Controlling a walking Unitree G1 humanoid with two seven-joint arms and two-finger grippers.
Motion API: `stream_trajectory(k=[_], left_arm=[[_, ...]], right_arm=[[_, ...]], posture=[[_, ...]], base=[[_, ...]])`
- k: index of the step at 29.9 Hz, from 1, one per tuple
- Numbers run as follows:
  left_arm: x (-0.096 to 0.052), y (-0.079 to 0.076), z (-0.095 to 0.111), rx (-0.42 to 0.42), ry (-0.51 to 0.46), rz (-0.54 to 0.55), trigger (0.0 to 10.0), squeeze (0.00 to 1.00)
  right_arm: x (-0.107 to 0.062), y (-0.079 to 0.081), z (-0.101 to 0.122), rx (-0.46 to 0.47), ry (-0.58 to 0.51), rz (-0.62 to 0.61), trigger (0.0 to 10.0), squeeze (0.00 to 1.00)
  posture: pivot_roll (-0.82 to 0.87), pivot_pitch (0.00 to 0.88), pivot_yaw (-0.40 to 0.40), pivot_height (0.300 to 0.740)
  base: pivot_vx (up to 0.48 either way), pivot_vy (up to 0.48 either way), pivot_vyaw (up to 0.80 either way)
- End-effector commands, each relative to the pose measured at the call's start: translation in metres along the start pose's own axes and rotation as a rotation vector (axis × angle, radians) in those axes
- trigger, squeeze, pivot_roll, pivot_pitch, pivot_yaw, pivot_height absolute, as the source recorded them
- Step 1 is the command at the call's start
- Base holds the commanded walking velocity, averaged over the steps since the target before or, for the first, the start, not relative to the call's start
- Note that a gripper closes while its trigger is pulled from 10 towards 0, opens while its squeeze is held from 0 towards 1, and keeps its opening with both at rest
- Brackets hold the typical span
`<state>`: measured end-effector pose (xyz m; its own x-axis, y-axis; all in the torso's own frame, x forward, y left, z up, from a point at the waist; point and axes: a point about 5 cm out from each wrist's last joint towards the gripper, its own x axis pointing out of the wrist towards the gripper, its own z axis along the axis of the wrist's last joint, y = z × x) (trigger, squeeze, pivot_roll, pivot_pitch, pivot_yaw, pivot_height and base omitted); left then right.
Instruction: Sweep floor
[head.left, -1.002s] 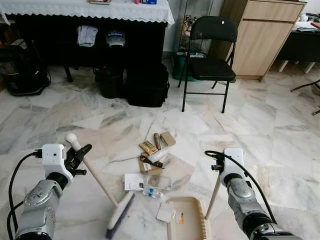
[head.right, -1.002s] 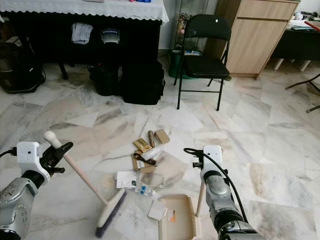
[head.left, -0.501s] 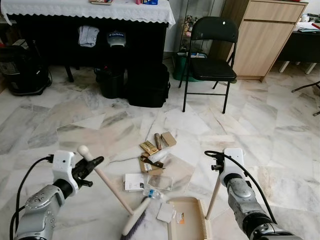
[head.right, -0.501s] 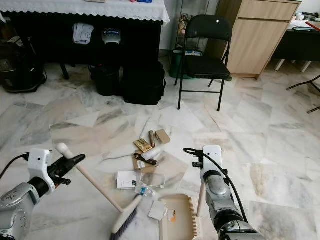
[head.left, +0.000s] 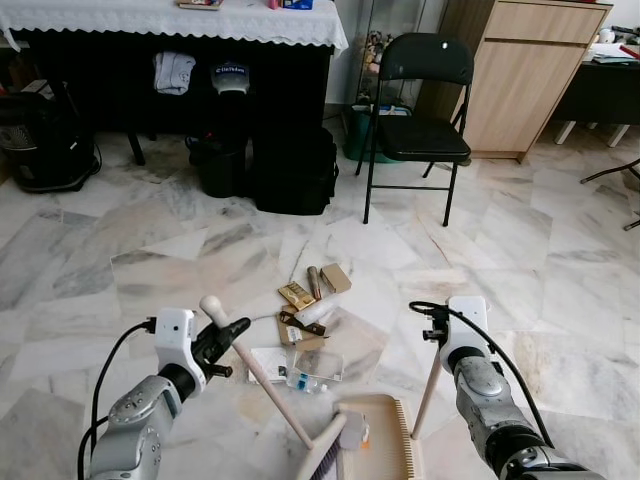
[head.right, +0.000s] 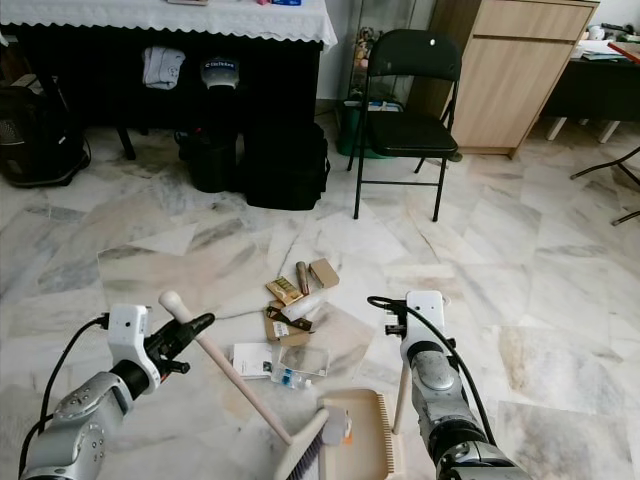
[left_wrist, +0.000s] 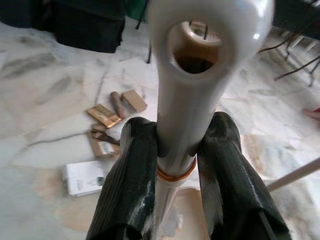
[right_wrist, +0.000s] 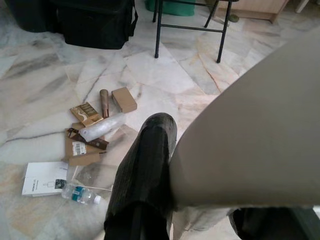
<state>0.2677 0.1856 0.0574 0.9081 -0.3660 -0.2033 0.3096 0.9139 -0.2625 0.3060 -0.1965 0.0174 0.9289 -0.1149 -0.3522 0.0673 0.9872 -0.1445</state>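
Here the left pincer (head.left: 228, 338) pinches the broom (head.left: 262, 379) handle, its bristles at the dustpan (head.left: 385, 440) edge on the floor (head.left: 520, 240). The right pincer (right_wrist: 200, 165) pinches the dustpan handle; litter (head.left: 310, 310) lies just beyond.

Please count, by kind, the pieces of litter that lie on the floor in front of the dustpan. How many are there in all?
Small boxes: 2
Plastic bottles: 2
Brown tube: 1
Flat cardboard piece: 1
White booklet: 1
Clear plastic bag: 1
Dark brown wrapper: 1
Total: 9
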Motion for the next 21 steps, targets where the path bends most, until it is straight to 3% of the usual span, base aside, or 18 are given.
stream_trajectory(k=[1,10,13,21], left_arm=[[0.003,-0.016,0.008,-0.080,-0.032,-0.106,10.0,0.00],[0.006,-0.029,0.030,-0.139,-0.130,-0.176,10.0,0.00],[0.008,-0.025,0.038,-0.103,-0.156,-0.147,10.0,0.00],[0.001,0.005,0.057,0.037,-0.197,0.012,10.0,0.00]], right_arm=[[0.001,-0.006,0.002,-0.020,0.002,-0.017,10.0,0.00],[0.001,-0.006,0.002,-0.018,0.000,-0.017,10.0,0.00],[0.001,-0.006,0.002,-0.018,-0.001,-0.018,10.0,0.00],[0.001,-0.007,0.002,-0.014,-0.003,-0.023,10.0,0.00]], posture=[[0.06,0.000,-0.110,0.740],[0.06,0.000,-0.109,0.740],[0.06,0.000,-0.109,0.740],[0.05,0.000,-0.106,0.740]], base=[[0.000,0.000,0.00],[0.000,0.000,0.00],[0.000,0.000,0.00],[0.000,0.000,0.00]])
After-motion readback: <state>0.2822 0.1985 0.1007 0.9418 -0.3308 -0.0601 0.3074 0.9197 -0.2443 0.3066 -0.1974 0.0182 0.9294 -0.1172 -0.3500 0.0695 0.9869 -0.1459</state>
